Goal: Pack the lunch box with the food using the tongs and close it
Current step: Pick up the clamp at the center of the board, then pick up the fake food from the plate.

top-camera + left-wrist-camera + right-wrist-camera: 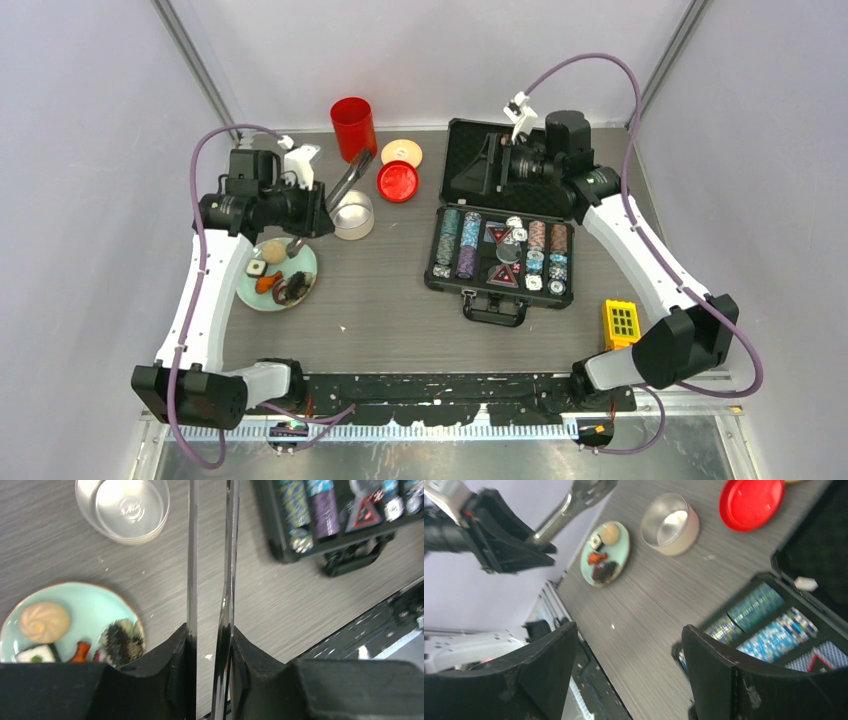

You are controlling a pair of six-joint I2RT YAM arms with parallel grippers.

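Note:
My left gripper [318, 215] [210, 628] is part open around the slim silver tongs [347, 183] [192, 555]. Their two arms run forward from the jaws, slightly apart, past the lunch box. The lunch box [353, 215] [122, 507] [670, 524] is a round steel tin, standing uncovered with nothing inside. Its cream-tan lid [401, 152] lies behind it. The food [275, 278] [599, 557], a beige bun [44, 621], an orange piece [80, 651] and dark bits, rests on a teal plate [250, 295] [95, 605]. My right gripper [497, 165] [629, 629] is open, holding nothing, over the black case.
An open black case of poker chips [500, 250] fills the right middle of the table. A red cup [353, 127] and a red lid [398, 181] [751, 502] stand at the back near the tin. A yellow block [621, 322] lies at the right front.

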